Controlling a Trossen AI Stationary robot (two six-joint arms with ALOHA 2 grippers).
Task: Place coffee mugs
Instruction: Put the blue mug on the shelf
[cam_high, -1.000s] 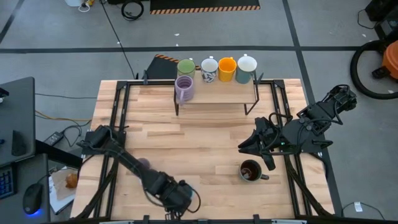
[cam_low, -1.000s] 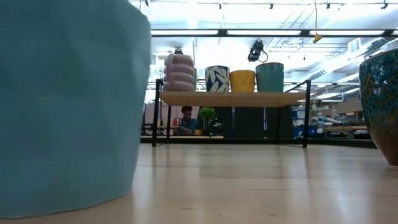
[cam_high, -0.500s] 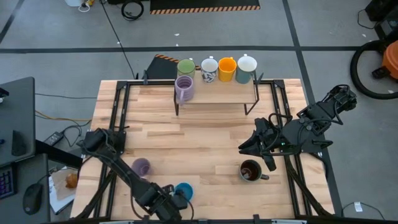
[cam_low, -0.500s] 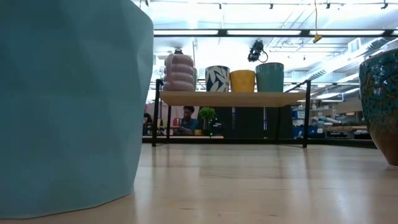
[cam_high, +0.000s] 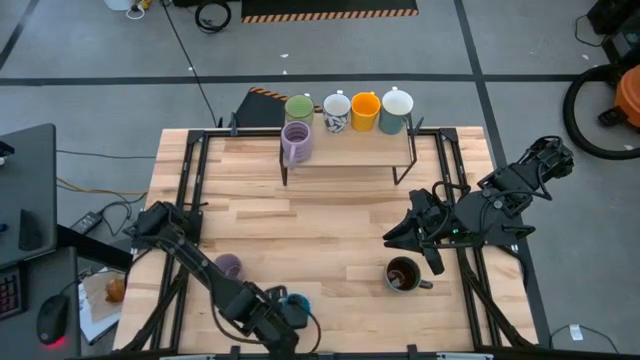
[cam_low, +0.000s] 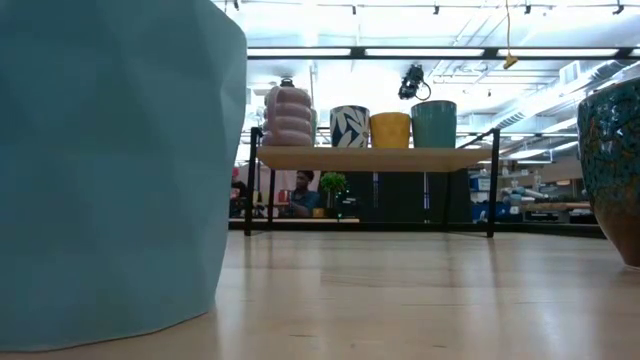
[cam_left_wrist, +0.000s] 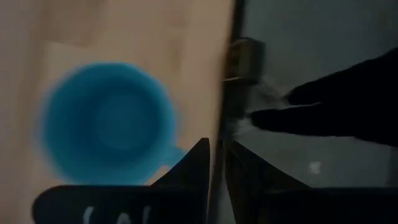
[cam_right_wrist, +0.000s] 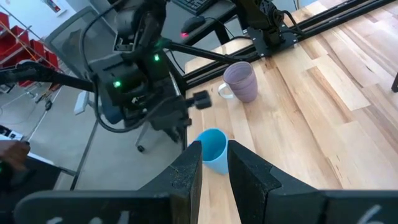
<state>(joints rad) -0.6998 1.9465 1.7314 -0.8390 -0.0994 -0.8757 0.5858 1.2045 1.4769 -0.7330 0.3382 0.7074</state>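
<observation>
Near the table's front edge, the left gripper (cam_high: 285, 325) hangs over the blue mug (cam_high: 296, 303), and the arm's dark wrist hides most of that mug from above; only a sliver of blue shows. From the left wrist view the blue mug (cam_left_wrist: 107, 123) is blurred but clearly stands upright on the wood, just beside the fingers rather than between them. Those fingers sit close together with a thin gap and nothing in it. The low view is nearly half filled by the blue mug's wall (cam_low: 110, 170), cut off at the top and left edge.

A light purple mug (cam_high: 229, 267) stands a little farther in, partly covered by the left arm. The dark brown mug (cam_high: 404, 274) stands toward the right front, and in the low view only its speckled edge shows. Just behind it hovers the right gripper (cam_high: 392, 237), fingers narrow and empty.

On the shelf (cam_high: 350, 152) at the back stand the green mug (cam_high: 298, 108), a patterned white mug (cam_high: 337, 112), the orange mug (cam_high: 365, 111), a second white-looking mug (cam_high: 396, 110) whose side reads teal from the low view, and another light purple mug (cam_high: 296, 142). All eight mugs are visible.
</observation>
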